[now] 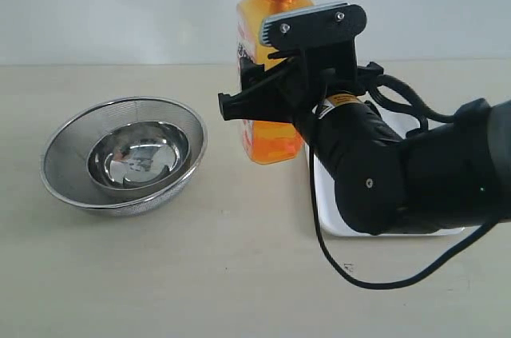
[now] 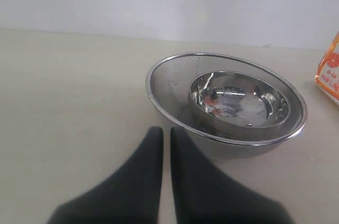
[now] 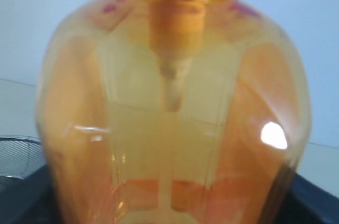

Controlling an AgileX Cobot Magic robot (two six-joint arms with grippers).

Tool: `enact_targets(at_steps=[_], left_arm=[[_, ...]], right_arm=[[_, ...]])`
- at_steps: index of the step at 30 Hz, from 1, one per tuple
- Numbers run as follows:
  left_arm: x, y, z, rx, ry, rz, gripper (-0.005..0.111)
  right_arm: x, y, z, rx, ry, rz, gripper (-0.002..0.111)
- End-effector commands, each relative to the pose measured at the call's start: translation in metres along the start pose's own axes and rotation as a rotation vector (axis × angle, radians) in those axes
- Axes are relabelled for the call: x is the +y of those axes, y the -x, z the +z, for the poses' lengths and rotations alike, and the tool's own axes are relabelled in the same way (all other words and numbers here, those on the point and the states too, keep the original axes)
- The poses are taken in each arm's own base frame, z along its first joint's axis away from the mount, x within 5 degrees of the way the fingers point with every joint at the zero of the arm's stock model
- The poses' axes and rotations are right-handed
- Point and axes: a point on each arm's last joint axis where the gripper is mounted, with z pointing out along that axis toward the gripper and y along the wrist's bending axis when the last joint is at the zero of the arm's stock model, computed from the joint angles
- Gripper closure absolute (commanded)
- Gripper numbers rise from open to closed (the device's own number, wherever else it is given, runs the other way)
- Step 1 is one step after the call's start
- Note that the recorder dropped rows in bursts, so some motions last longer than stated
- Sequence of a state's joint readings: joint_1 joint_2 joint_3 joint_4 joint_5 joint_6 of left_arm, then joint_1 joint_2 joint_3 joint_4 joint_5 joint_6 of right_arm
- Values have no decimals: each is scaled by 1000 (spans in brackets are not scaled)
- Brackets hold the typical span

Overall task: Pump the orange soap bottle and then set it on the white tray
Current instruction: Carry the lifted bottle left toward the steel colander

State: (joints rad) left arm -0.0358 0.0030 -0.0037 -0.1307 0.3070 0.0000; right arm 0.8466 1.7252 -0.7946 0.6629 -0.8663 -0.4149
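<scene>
The orange soap bottle (image 1: 270, 145) stands upright at the middle back, its orange collar and white stem reaching the top edge of the exterior view. My right gripper (image 1: 263, 97) is open around its body from the right, and whether its base touches the table I cannot tell. The bottle (image 3: 169, 128) fills the right wrist view, with a black finger (image 3: 313, 203) at either lower corner. The white tray (image 1: 322, 194) lies to the bottle's right, mostly hidden under my right arm. My left gripper (image 2: 166, 135) is shut and empty, well above the table, beside the strainer.
A round steel mesh strainer (image 1: 124, 102) sits at the left with a smaller steel bowl (image 1: 140, 158) inside it; both also show in the left wrist view, strainer (image 2: 225, 55) and bowl (image 2: 238, 97). A black cable (image 1: 375, 284) loops over the table in front of the tray.
</scene>
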Motion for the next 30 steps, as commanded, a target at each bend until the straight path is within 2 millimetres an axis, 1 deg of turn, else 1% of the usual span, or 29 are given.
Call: enact_targets(at_steps=[1,5,9,16,19,24,26,30], left_arm=[[0,0,0,-7,4,9,102],[0,0,0,-7,4,9,102],[0,0,0,-7,4,9,102],[0,0,0,-7,4,9,102],[0,0,0,-7,4,9,102],[0,0,0,-7,4,9,102],[0,0,0,-7,4,9,102],[0,0,0,-7,4,9,102]], right_arm=[[0,15,-1,-96,5,-11,108],[0,11,-1,-50,-3,-70,108],[-7,10,0,-22,-82,-48,108],[-9,15,0,-34,-159,-20,108],[-5,20,-2,-45,-207,-78,108],[11,30,-5,-76,-216,-133,108],[14,30,-4,-74,-229,-156,108],[18,21,4,-27,-275,-226,108]])
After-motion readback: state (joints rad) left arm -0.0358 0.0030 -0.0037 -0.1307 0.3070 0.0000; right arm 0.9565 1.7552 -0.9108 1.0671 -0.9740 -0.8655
